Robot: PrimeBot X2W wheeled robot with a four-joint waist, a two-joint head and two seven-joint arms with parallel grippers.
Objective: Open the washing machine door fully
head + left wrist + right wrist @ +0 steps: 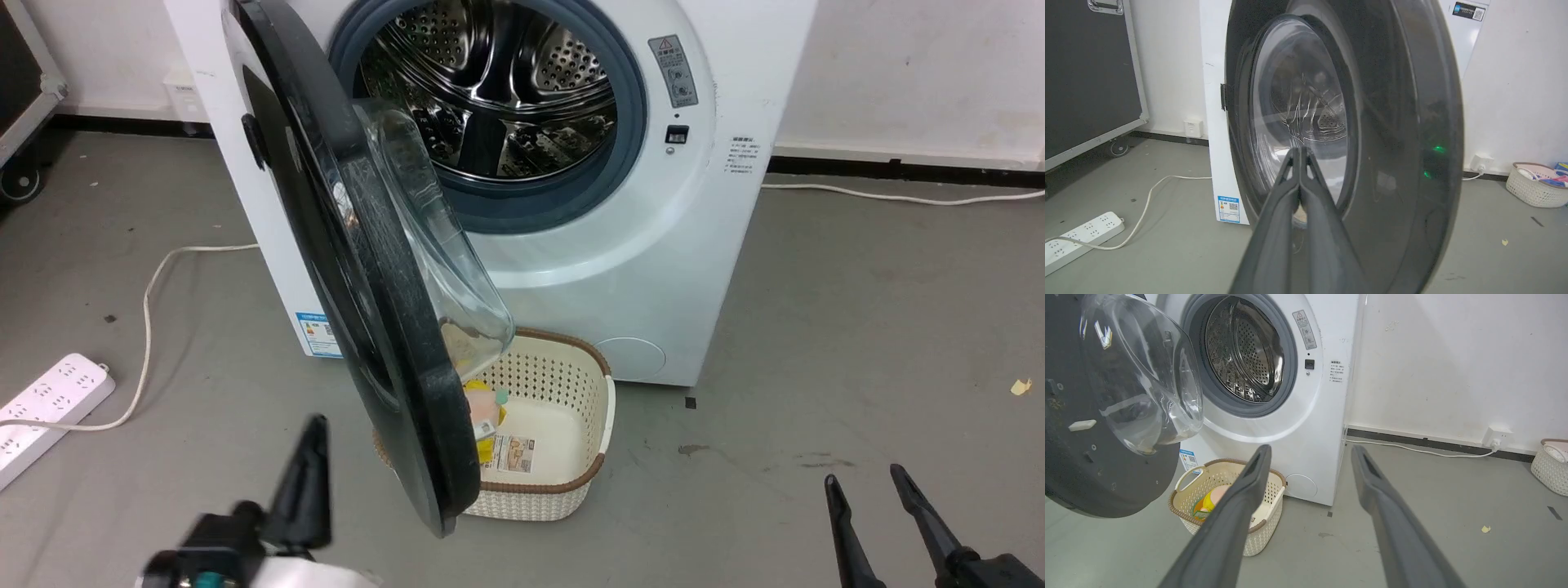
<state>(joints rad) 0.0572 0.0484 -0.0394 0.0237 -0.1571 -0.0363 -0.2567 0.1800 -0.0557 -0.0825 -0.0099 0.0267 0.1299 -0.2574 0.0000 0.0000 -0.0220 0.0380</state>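
Head view: washing machine door [384, 327] stood swung out, edge-on, upper left to lower centre; washing machine [653, 269] behind; basket [584, 384] below. L gripper [313, 437] lower left, near door.
Left wrist view: L fingers pressed together, empty, before door's outer face.
Right wrist view: R gripper [1310, 451] bottom centre, fingers spread, empty.

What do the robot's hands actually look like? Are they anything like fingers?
The left gripper and right gripper each have two long, slim, dark grey fingers tapering to narrow tips. Behind the left one there is a black mount, then a white forearm.
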